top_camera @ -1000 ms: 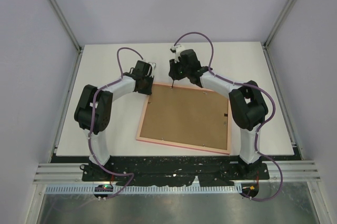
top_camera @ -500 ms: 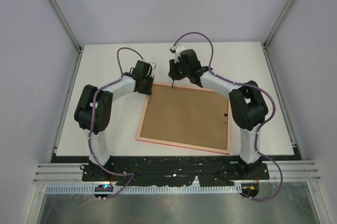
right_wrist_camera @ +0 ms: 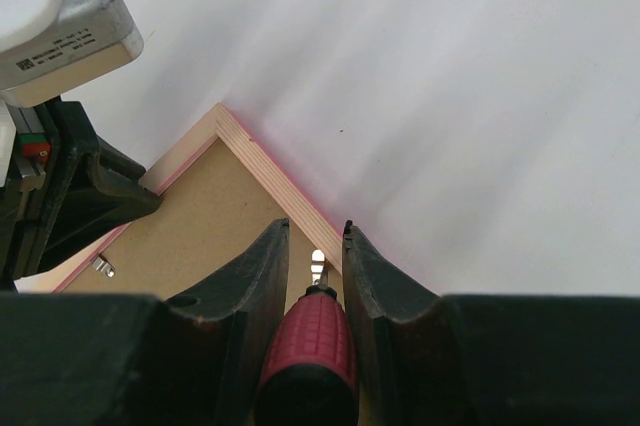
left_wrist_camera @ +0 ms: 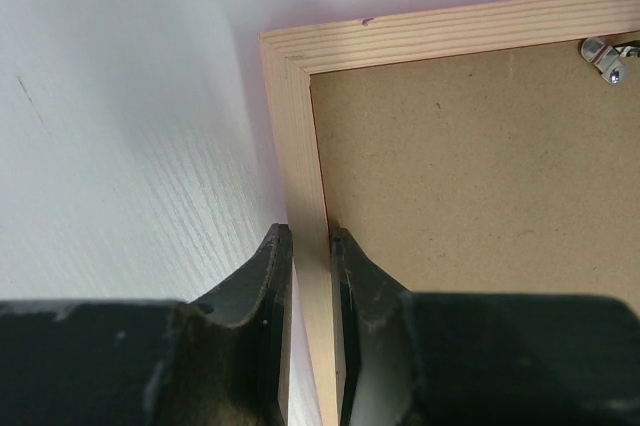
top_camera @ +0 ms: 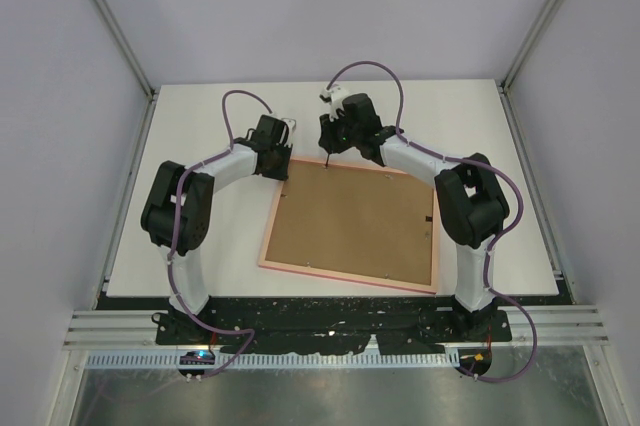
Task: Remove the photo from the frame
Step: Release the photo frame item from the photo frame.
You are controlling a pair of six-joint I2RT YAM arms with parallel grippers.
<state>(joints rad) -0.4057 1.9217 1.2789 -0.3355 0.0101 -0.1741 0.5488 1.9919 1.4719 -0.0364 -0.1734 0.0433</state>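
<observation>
My left gripper (left_wrist_camera: 308, 238) pinching left rail of frame (top_camera: 268, 236), lying face-down mid-worktop. Photo hidden under backing board (top_camera: 350, 221). My right gripper (right_wrist_camera: 316, 246) clamping red screwdriver (right_wrist_camera: 308, 346), tip touching far rail. Judging: am nudging retaining clip (left_wrist_camera: 603, 56) aside, going gently, tip low, left pinch bracing.

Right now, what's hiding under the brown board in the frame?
Only the backing board shows, inside the frame lying back-up on the table. Anything beneath, photo included, is covered.
</observation>
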